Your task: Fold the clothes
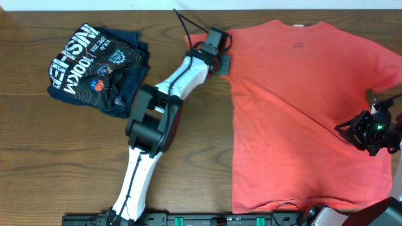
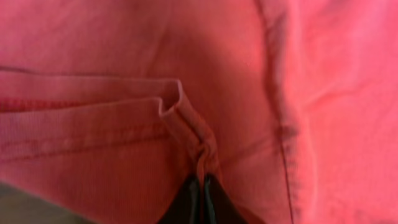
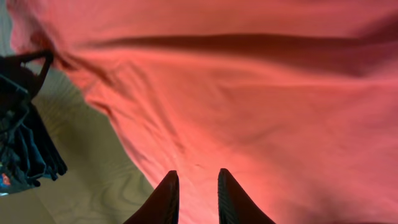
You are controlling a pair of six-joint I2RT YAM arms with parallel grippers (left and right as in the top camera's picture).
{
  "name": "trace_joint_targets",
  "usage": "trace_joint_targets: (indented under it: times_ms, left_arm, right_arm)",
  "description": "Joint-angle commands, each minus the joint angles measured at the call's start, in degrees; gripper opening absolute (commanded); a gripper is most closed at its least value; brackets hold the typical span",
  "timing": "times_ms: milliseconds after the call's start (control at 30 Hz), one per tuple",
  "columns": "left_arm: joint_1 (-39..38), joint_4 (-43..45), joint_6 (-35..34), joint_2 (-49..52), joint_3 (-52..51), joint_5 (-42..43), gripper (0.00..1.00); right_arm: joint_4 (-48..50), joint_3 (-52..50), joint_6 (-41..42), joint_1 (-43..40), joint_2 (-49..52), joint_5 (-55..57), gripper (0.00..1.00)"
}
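The clothes, an orange-red T-shirt (image 1: pixel 301 113), lie spread flat over the right half of the table, collar at the far edge with a small white label (image 1: pixel 298 26). My left gripper (image 1: pixel 220 61) sits at the shirt's upper left edge. In the left wrist view it (image 2: pixel 202 178) is shut on a pinched ridge of the shirt's hemmed edge (image 2: pixel 186 124), and cloth (image 2: pixel 249 74) fills the frame. Over the shirt's right side hovers my right gripper (image 1: pixel 344 128). In its wrist view its jaws (image 3: pixel 198 177) stand a little apart above the cloth (image 3: pixel 249 93), with nothing between them.
A folded dark navy shirt (image 1: pixel 97 69) with white lettering lies at the far left of the wooden table (image 1: pixel 63 157); it also shows at the left edge of the right wrist view (image 3: pixel 25 149). The left arm (image 1: pixel 157 113) stretches diagonally across the table's middle.
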Motion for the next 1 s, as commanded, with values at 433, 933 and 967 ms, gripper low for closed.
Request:
trace_joint_targets:
  times_ms: [433,933,967]
  left_arm:
    - [12.4,-26.2,0.8,0.4,-2.1,-13.6,0.06]
    - [12.3,-25.7,1.2,-6.3,-2.1,-11.2,0.35]
    - [12.3,-25.8,1.5,-6.9,-2.1,-10.4,0.39]
  right_arm:
    - [14.6,-13.8,14.8,1.0,-0.8,13.1,0.22]
    - [36.0,-29.6,34.4,-4.4,-0.7,46.2,0.01]
    - [36.6,-29.1,34.6,-5.7,-0.7,47.0,0.01]
